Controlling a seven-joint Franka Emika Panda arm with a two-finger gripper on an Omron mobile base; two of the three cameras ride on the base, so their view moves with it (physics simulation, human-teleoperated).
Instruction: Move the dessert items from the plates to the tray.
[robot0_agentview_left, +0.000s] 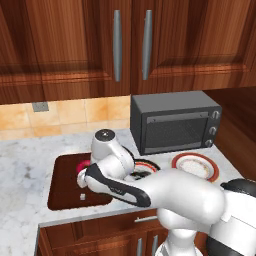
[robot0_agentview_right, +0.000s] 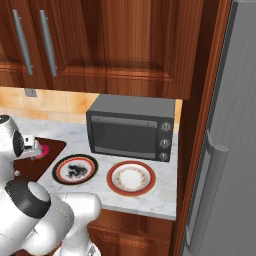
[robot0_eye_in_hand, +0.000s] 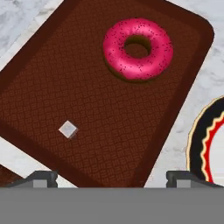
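Observation:
The pink-frosted ring donut (robot0_eye_in_hand: 138, 49) lies on the dark brown tray (robot0_eye_in_hand: 87, 87), toward one end. The small pale morsel (robot0_eye_in_hand: 68, 129) rests on the same tray, apart from the donut. My gripper (robot0_eye_in_hand: 113, 178) hovers above the tray's edge, open, with nothing between its fingers. In the left base view the tray (robot0_agentview_left: 62, 192) holds the morsel (robot0_agentview_left: 82, 196), and the donut (robot0_agentview_left: 81, 167) peeks out beside my arm. The black-rimmed plate (robot0_agentview_left: 150, 162) (robot0_agentview_right: 60, 170) and the orange-red-rimmed plate (robot0_agentview_left: 212, 172) (robot0_agentview_right: 150, 177) both stand bare to the right of the tray.
A grey toaster oven (robot0_agentview_left: 175, 120) (robot0_agentview_right: 132, 129) stands behind the plates. Wooden cabinets hang overhead. A tall steel fridge (robot0_agentview_right: 225, 150) closes off the counter's right end. The counter's front edge runs just below the tray.

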